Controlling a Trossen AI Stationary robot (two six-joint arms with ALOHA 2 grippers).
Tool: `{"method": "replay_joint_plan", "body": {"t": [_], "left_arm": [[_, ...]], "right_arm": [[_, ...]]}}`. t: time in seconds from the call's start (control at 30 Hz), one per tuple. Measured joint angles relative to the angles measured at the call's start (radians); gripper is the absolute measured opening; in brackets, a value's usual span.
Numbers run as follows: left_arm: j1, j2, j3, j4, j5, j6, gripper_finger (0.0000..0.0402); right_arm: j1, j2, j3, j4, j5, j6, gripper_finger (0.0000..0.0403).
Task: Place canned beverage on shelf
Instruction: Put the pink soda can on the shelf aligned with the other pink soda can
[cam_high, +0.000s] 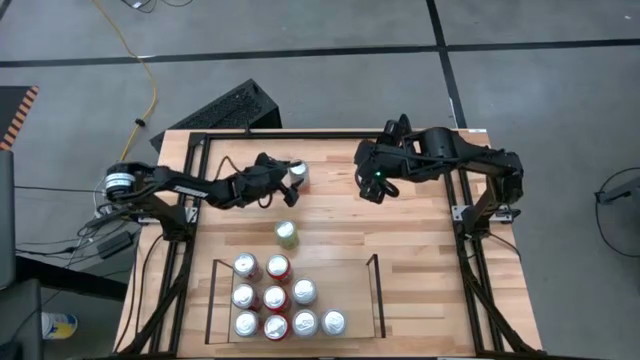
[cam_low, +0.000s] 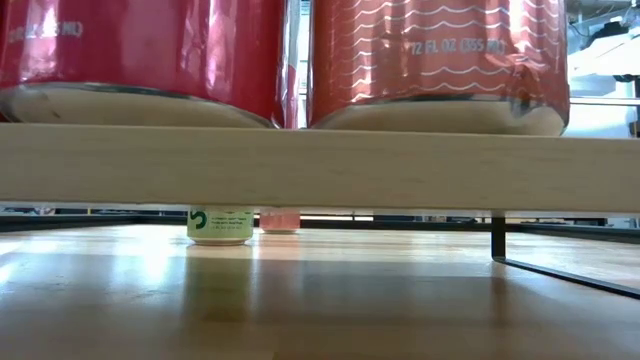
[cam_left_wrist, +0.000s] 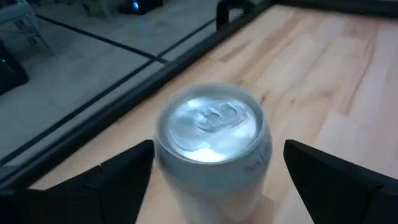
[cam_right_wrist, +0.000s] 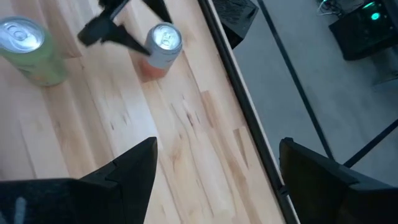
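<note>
counter (cam_high: 420, 250): we see light wood planks carrying a black frame, the shelf and two loose cans.
shelf (cam_high: 377, 290): near edge of the counter, nine cans standing in it, room free on its right side.
left hand (cam_high: 285, 181): fingers apart, straddling the silver can (cam_high: 297, 174) at the far side; not yet closed on it.
silver can axis: upright, top towards the wrist camera.
right hand (cam_high: 377, 187): fingers apart, empty, farther off.
green can (cam_high: 286, 234): stands between the silver can and the shelf; we judge it sits in the carry path.
</note>
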Motion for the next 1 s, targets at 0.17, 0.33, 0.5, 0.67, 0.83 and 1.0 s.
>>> {"method": "replay_joint_plan", "body": {"t": [0.17, 0.33, 0.5, 0.67, 0.83, 1.0], "left_arm": [[0.000, 0.137, 0.064, 0.020, -0.020, 0.001, 0.0343], [0.000, 0.203, 0.107, 0.020, -0.046, -0.003, 0.0343], [0.000, 0.211, 0.114, -0.002, -0.029, -0.048, 0.0336], [0.000, 0.208, 0.115, -0.061, -0.031, -0.108, 0.0297], [0.000, 0.208, 0.115, -0.043, -0.029, -0.100, 0.0275], [-0.001, 0.176, 0.114, -0.058, 0.005, -0.080, 0.0275]], "right_arm": [[-0.009, 0.000, 0.000, 0.011, -0.002, -0.006, 0.0311], [-0.008, 0.000, 0.000, 0.006, -0.009, -0.007, 0.0311], [-0.008, 0.000, 0.000, 0.002, -0.009, -0.026, 0.0311], [-0.008, 0.000, 0.000, 0.016, -0.008, -0.057, 0.0311], [-0.017, 0.000, 0.000, 0.051, -0.025, -0.075, 0.0311], [-0.040, -0.009, 0.000, 0.125, -0.137, -0.229, 0.0311]]}}
